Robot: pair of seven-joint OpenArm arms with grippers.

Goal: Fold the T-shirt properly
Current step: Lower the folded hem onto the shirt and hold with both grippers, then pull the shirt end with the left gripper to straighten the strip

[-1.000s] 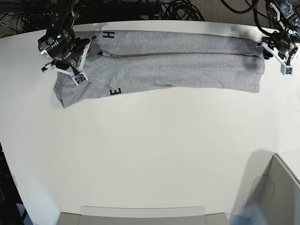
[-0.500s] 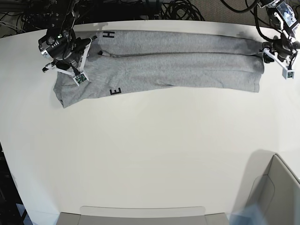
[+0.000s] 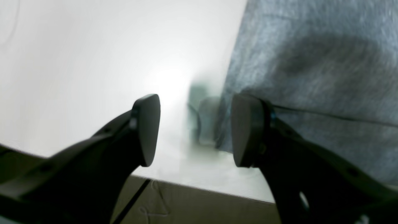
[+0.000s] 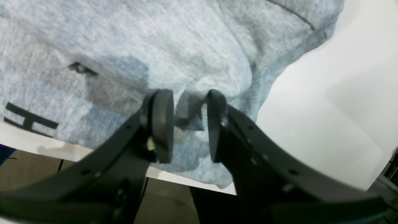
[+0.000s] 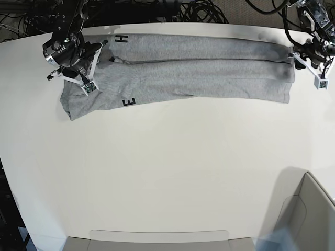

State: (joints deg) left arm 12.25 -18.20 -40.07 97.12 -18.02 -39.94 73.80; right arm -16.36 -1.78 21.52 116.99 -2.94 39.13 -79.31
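Note:
The grey T-shirt (image 5: pixel 199 73) lies as a long, narrow folded strip along the table's far edge, with black letters near its left end. At that left end my right gripper (image 5: pixel 73 78) is above the cloth. The right wrist view shows this gripper (image 4: pixel 189 124) part open above the T-shirt (image 4: pixel 186 46), with nothing held. At the strip's right end sits my left gripper (image 5: pixel 309 65). In the left wrist view it (image 3: pixel 196 130) stands open astride the T-shirt's (image 3: pixel 311 62) edge, with nothing held.
The white table (image 5: pixel 167 167) spreads in front of the shirt. A grey bin (image 5: pixel 311 209) stands at the front right and a flat grey tray (image 5: pixel 157 238) at the front edge. Dark cables (image 5: pixel 199 10) lie behind the table's far edge.
My left gripper has shifted slightly toward the front edge at the shirt's right end. The right gripper and the shirt have not visibly moved.

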